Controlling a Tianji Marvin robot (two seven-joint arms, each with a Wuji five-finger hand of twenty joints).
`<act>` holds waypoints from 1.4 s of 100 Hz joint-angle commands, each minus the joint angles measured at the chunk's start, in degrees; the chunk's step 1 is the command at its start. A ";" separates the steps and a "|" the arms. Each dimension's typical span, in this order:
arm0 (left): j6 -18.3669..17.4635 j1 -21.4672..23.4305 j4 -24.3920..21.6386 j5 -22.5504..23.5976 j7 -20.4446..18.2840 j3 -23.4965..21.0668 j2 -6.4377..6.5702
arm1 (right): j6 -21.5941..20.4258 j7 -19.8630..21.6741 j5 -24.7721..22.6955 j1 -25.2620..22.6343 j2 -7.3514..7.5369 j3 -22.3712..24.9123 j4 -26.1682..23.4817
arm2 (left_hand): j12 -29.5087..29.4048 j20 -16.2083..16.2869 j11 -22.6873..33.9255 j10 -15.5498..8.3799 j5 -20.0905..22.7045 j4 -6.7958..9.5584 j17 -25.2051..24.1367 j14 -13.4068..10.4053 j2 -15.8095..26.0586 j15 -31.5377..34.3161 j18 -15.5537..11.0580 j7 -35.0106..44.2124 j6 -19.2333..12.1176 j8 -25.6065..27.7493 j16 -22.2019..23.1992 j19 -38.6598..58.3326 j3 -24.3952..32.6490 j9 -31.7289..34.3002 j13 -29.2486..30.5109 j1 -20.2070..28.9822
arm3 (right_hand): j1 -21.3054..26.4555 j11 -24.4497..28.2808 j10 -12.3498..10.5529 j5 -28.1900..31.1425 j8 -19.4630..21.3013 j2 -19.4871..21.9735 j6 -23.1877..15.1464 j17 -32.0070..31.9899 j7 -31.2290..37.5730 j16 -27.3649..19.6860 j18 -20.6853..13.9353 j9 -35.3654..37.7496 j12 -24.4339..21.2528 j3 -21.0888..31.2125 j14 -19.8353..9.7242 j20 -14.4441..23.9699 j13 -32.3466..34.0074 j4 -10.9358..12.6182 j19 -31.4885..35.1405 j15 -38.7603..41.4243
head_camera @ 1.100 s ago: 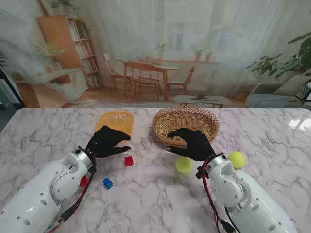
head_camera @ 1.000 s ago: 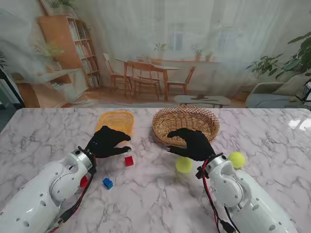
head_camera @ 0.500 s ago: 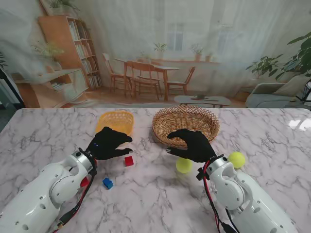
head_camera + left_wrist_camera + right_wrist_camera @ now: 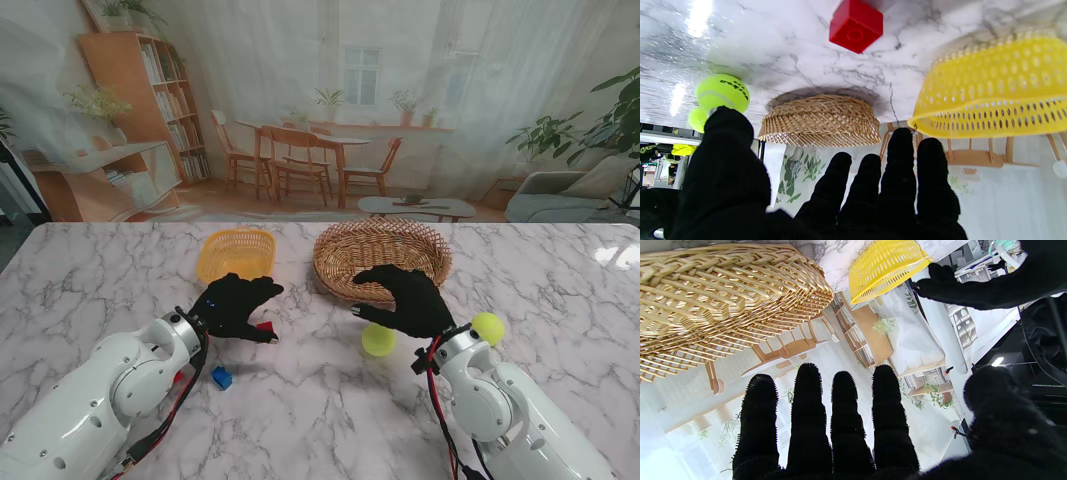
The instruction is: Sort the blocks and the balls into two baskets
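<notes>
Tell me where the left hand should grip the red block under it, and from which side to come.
Come straight down on the red block. It lies flat on the marble table, apart from the yellow basket. Probably pinch two opposite side faces, thumb against fingers; they look flat and parallel. The left hand is open over it.

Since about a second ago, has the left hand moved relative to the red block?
Yes. In the stand view the left hand has shifted right toward the red block; its fingers now partly cover the block, which earlier lay fully visible beside them.
</notes>
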 commanded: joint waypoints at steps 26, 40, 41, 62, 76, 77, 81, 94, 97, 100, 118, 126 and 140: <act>1.52 -1.55 -0.23 -0.57 -6.50 2.44 0.59 | -0.31 -0.54 -0.54 -0.47 -0.04 -0.07 -0.10 | 5.32 -2.33 5.42 0.35 4.93 -1.34 5.20 -0.89 -6.81 0.24 -1.64 2.88 2.92 0.86 -0.97 2.12 0.51 6.21 4.86 3.87 | 0.29 -1.12 0.27 1.53 1.13 2.45 -1.95 0.00 0.18 1.08 0.30 0.86 0.21 -0.93 0.73 0.60 1.02 1.36 0.28 0.86; 2.49 -2.08 0.54 -0.17 -6.34 3.64 0.62 | -0.44 -0.53 -0.72 -0.79 -0.01 -0.28 -0.39 | 5.87 -2.86 6.10 0.23 5.37 -1.15 5.30 -1.00 -5.10 0.23 -1.71 3.20 2.59 1.28 -1.10 2.33 0.96 6.63 5.16 3.57 | 0.25 -1.09 0.13 1.68 1.17 2.43 -2.06 0.06 0.25 1.09 0.20 0.95 0.23 -0.97 0.75 0.60 1.06 1.37 0.28 0.87; 2.58 -2.16 0.65 -0.19 -6.38 3.76 0.62 | -0.45 -0.56 -0.74 -0.82 -0.01 -0.29 -0.42 | 5.94 -2.89 6.18 0.22 5.38 -1.18 5.28 -0.99 -5.06 0.20 -1.69 3.23 2.62 1.32 -1.12 2.35 0.93 6.61 5.11 3.49 | 0.25 -1.09 0.15 1.66 1.17 2.41 -2.09 0.04 0.24 1.09 0.20 0.94 0.22 -0.98 0.72 0.59 1.07 1.37 0.26 0.87; 5.10 -6.13 5.62 -0.95 -4.65 8.59 0.42 | -0.17 -0.50 -0.60 -0.92 -0.04 -0.34 -0.79 | 7.34 -3.10 8.05 -0.25 6.07 -1.26 5.74 -1.21 -4.43 0.90 -2.03 4.37 2.29 2.47 -0.81 3.71 1.23 6.91 5.83 4.05 | 0.26 -1.22 0.27 1.55 1.15 2.46 -2.05 0.00 0.17 1.07 0.25 0.90 0.20 -0.98 0.74 0.59 1.03 1.36 0.24 0.79; 6.69 -8.62 9.22 -1.54 -2.95 11.75 0.24 | 0.08 -0.80 -1.12 -1.43 -0.02 -0.17 -1.41 | 7.67 -3.19 8.50 -0.48 5.47 -1.11 5.54 -1.24 -3.68 1.12 -2.43 4.69 2.11 3.05 -0.56 4.27 1.65 6.04 5.34 4.35 | 0.24 -1.18 0.21 1.67 1.17 2.48 -2.09 -0.02 0.22 1.08 0.30 1.03 0.22 -1.01 0.67 0.59 1.07 1.37 0.22 0.81; 6.81 -8.79 9.49 -1.62 -2.75 11.97 0.22 | 0.08 -0.85 -1.18 -1.48 -0.02 -0.14 -1.46 | 7.68 -3.20 8.52 -0.45 5.34 -1.11 5.51 -1.21 -3.60 1.14 -2.47 4.66 2.11 3.06 -0.54 4.31 1.66 5.96 5.30 4.32 | 0.26 -1.20 0.21 1.67 1.17 2.47 -2.09 -0.03 0.21 1.08 0.32 1.01 0.22 -1.00 0.68 0.58 1.07 1.37 0.21 0.81; 7.20 -9.38 10.38 -1.84 -2.03 12.72 0.12 | 0.09 -1.02 -1.31 -1.68 -0.03 -0.02 -1.64 | 7.68 -3.18 8.55 -0.43 5.01 -1.10 5.39 -1.19 -3.35 1.16 -2.49 4.58 2.18 3.10 -0.48 4.45 1.75 5.57 4.97 4.34 | 0.24 -1.20 0.29 1.70 1.17 2.43 -2.06 -0.02 0.22 1.08 0.31 1.06 0.22 -1.03 0.77 0.58 1.10 1.36 0.21 0.81; 8.15 -10.83 12.32 -2.11 -1.04 14.61 0.01 | 0.05 -1.21 -1.28 -2.00 -0.07 0.22 -2.00 | 7.17 -3.30 8.01 -0.10 3.16 -1.10 4.66 -1.15 -2.47 1.07 -2.90 3.55 2.55 2.74 -0.42 4.52 2.12 3.54 3.73 4.62 | 0.32 -1.21 0.18 1.62 1.16 2.44 -1.92 -0.03 0.17 1.09 0.31 1.10 0.23 -1.01 0.66 0.57 1.08 1.37 0.19 0.80; 8.34 -11.13 12.69 -2.22 -0.98 14.99 -0.01 | 0.04 -1.21 -1.27 -2.01 -0.07 0.21 -2.02 | 6.91 -3.37 7.71 -0.12 2.86 -1.11 4.49 -1.18 -2.28 1.04 -2.94 3.28 2.59 2.59 -0.43 4.43 2.16 3.00 3.48 4.70 | 0.28 -1.26 0.18 1.58 1.15 2.47 -1.94 -0.03 0.15 1.08 0.28 0.98 0.22 -1.04 0.63 0.58 0.99 1.37 0.20 0.76; 8.51 -11.47 13.11 -2.35 -0.84 15.43 -0.04 | 0.04 -1.24 -1.28 -1.99 -0.08 0.19 -2.01 | 6.59 -3.46 7.38 -0.07 2.64 -1.13 4.27 -1.19 -1.97 0.96 -2.98 2.98 2.65 2.40 -0.46 4.30 2.22 2.50 3.13 4.76 | 0.30 -1.22 0.17 1.55 1.15 2.47 -2.01 -0.05 0.13 1.07 0.26 1.05 0.24 -1.03 0.69 0.58 0.93 1.37 0.20 0.73; 9.67 -12.96 14.42 -2.79 -1.34 17.19 -0.06 | 0.10 -1.04 -1.26 -1.81 -0.04 0.00 -1.91 | 5.55 -3.68 7.32 -0.04 3.76 -1.10 4.39 -1.16 -0.59 1.42 -2.96 2.74 2.54 1.82 -0.36 4.27 2.77 3.11 3.29 6.30 | 0.30 -1.19 0.25 1.49 1.16 2.47 -2.02 -0.05 0.13 1.09 0.28 0.99 0.26 -1.06 0.63 0.58 0.99 1.38 0.19 0.79; 9.99 -13.36 14.79 -3.15 -1.48 17.63 -0.11 | 0.08 -1.00 -1.22 -1.74 -0.05 -0.04 -1.86 | 6.28 -3.74 8.99 -0.58 4.67 -1.13 4.69 -1.42 -0.03 2.10 -3.01 3.83 1.73 2.30 0.04 4.64 2.62 4.14 3.74 7.21 | 0.30 -1.16 0.15 1.58 1.17 2.48 -1.99 -0.08 0.17 1.10 0.32 1.05 0.27 -1.07 0.69 0.57 1.05 1.38 0.17 0.81; 10.69 -14.26 15.57 -4.15 -1.79 18.84 -0.26 | 0.11 -1.00 -1.22 -1.74 -0.05 -0.05 -1.85 | 8.50 -3.65 11.23 -1.40 5.13 -0.90 5.22 -1.88 0.42 3.29 -3.21 6.09 0.73 4.01 1.21 5.39 2.31 5.13 4.62 8.51 | 0.33 -1.19 0.19 1.57 1.19 2.50 -1.99 -0.10 0.18 1.10 0.29 1.00 0.27 -1.08 0.64 0.56 1.02 1.38 0.15 0.81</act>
